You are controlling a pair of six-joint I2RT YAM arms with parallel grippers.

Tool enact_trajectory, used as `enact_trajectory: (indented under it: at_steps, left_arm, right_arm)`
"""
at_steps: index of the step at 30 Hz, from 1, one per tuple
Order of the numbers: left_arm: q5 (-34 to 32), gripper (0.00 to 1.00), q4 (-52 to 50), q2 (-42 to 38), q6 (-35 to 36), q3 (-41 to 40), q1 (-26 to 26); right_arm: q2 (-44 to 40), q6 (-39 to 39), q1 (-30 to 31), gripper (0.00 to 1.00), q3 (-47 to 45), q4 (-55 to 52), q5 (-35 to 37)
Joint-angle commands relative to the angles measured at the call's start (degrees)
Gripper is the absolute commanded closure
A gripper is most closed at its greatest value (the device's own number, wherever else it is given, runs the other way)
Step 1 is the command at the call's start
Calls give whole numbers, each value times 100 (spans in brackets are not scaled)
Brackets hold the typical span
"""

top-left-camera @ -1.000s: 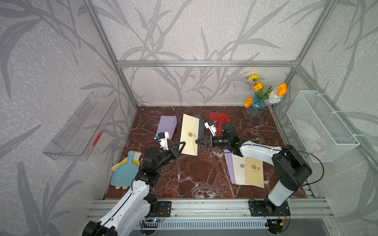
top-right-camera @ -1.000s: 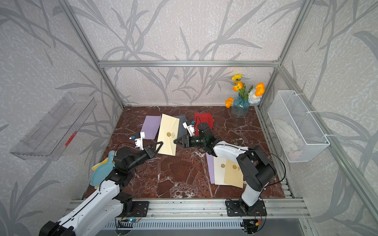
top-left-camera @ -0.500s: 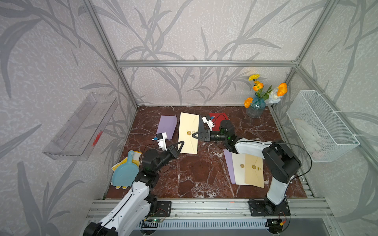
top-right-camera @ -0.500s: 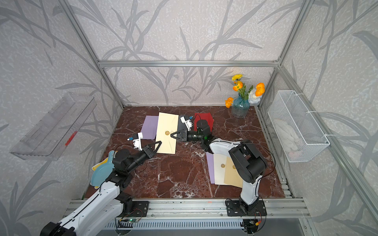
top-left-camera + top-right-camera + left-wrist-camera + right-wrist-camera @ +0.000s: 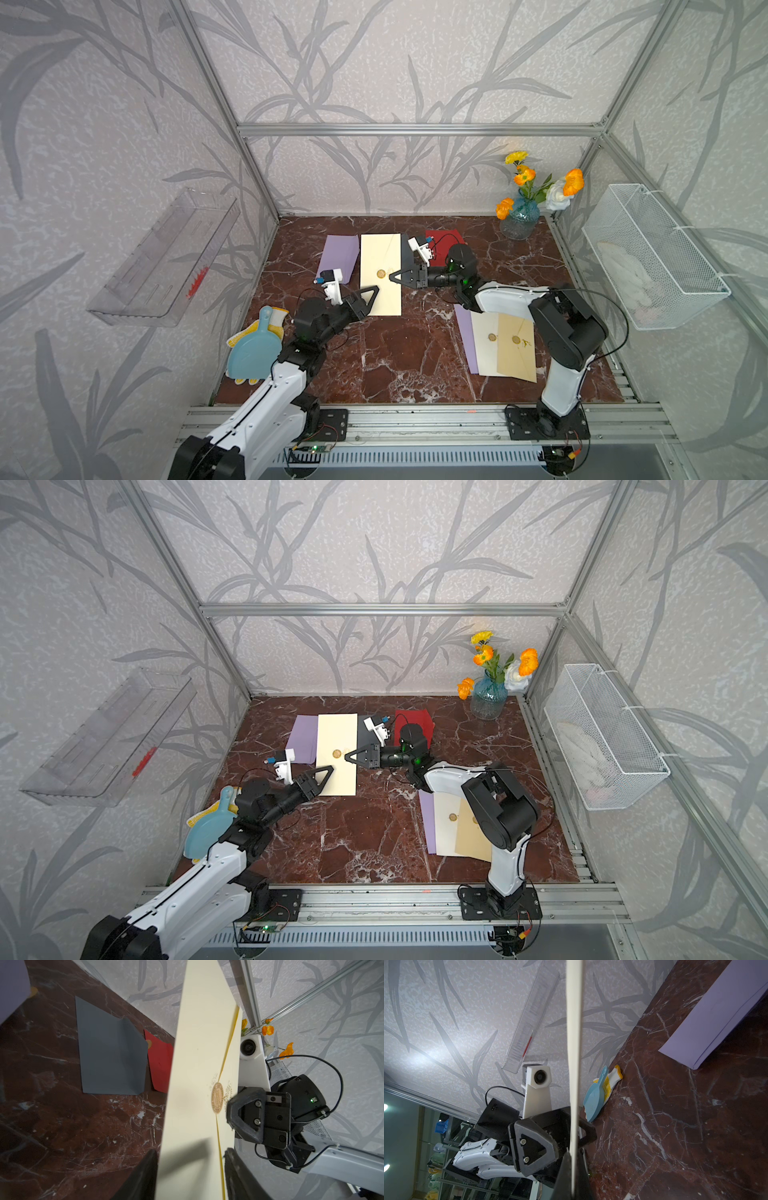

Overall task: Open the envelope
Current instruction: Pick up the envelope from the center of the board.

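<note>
The cream envelope [image 5: 380, 257] [image 5: 336, 733] with a round gold seal [image 5: 381, 273] hangs lifted above the marble table. My right gripper [image 5: 392, 277] [image 5: 347, 757] is shut on its long right edge beside the seal. In the right wrist view the envelope [image 5: 574, 1043] shows edge-on, pinched in that gripper [image 5: 572, 1154]. My left gripper [image 5: 374, 291] [image 5: 328, 769] is open at the envelope's near end. The left wrist view shows its jaws [image 5: 191, 1151] apart on either side of the paper [image 5: 197, 1053], with the seal [image 5: 217, 1098] just ahead.
A purple envelope [image 5: 338, 253], a grey one [image 5: 110, 1053] and a red one [image 5: 446, 241] lie on the table at the back. A stack of envelopes [image 5: 498, 340] lies front right. A flower vase [image 5: 519, 216] stands back right; a blue dustpan [image 5: 253, 353] lies front left.
My right gripper has shut on the envelope's edge by the seal. My left gripper has let go and opened. The envelope has swung straighter and a little to the left.
</note>
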Motion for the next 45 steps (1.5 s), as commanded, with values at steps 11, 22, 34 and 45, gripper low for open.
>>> enact_trajectory:
  at_steps: [11,22,34,45]
  left_arm:
    - [909,58,944,825,-63,667,166]
    - [1362,93,946,820,-104,740,160]
    - [1560,100,769,1013,-18,735,163]
    - [965,100,-182,813,538,1000,164]
  right_arm:
    - [-696,-1929,20,100,-33,-2259,-968]
    - [-681,-2776,-4,100,176,-3203,-1006]
    - [-580,-3002,-6,100,447,-3514,-1061]
    - [-942,-4508,-37,57,1074,-5747,463]
